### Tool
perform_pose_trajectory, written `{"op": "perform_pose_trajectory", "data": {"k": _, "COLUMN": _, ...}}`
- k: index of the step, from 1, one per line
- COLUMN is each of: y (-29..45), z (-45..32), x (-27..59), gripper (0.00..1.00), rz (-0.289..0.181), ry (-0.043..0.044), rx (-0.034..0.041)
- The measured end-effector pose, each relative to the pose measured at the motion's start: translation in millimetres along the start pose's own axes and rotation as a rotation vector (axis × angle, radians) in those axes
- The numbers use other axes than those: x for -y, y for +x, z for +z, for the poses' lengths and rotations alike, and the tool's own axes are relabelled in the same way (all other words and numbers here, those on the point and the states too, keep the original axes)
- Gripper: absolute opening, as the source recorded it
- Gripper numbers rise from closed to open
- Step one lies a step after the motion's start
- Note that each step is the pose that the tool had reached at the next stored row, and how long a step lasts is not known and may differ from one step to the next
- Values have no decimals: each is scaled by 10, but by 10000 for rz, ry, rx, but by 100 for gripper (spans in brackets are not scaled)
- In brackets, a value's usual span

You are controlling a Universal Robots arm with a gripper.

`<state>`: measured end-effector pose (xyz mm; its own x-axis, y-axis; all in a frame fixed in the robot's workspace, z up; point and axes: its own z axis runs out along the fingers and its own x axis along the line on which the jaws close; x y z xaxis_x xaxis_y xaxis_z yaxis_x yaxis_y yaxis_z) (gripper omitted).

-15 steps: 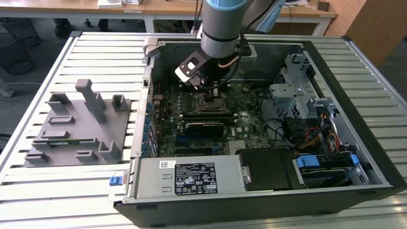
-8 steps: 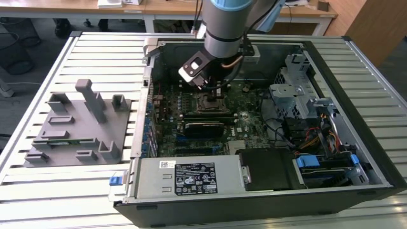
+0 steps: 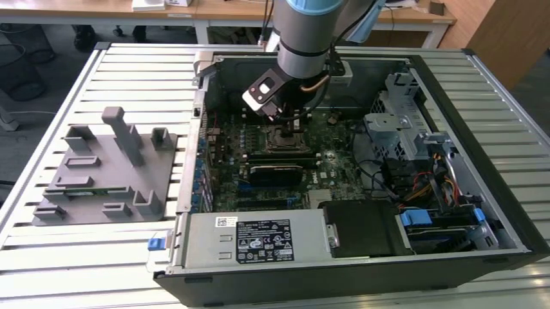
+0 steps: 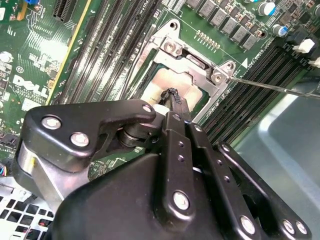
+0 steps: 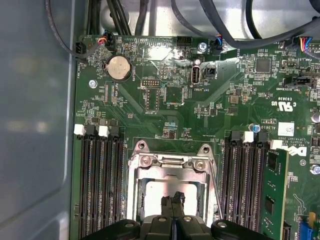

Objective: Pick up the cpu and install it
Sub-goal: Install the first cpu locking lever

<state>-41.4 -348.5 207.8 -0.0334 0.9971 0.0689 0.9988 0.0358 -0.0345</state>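
Observation:
The cpu (image 5: 154, 196) lies flat in the motherboard's socket, its silver lid framed by the metal socket bracket (image 5: 170, 163). In the second wrist view the cpu (image 4: 164, 81) shows as a pale square just beyond my fingertips. My gripper (image 5: 172, 200) is shut, its two thin black fingers pressed together and pointing down at the middle of the lid. I cannot tell whether the tips touch it. In the exterior view my gripper (image 3: 288, 126) hangs inside the open computer case, directly over the socket (image 3: 288, 139), and hides the chip.
Memory slots (image 5: 100, 185) flank the socket on both sides, and one green module (image 5: 275, 195) stands seated. The thin socket lever (image 5: 214, 190) runs beside the bracket. The grey case wall (image 5: 35, 125) is close. A grey fixture plate (image 3: 103, 174) lies at the exterior view's left.

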Motion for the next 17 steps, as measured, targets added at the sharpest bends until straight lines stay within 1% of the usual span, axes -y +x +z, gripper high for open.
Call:
{"op": "perform_pose_trajectory", "data": {"k": 8, "y": 5, "z": -78, "x": 3, "gripper": 11, "rz": -1, "ry": 0, "rx": 0}}
{"op": "perform_pose_trajectory", "data": {"k": 17, "y": 8, "z": -125, "x": 5, "gripper": 11, "rz": -1, "ry": 0, "rx": -1}}
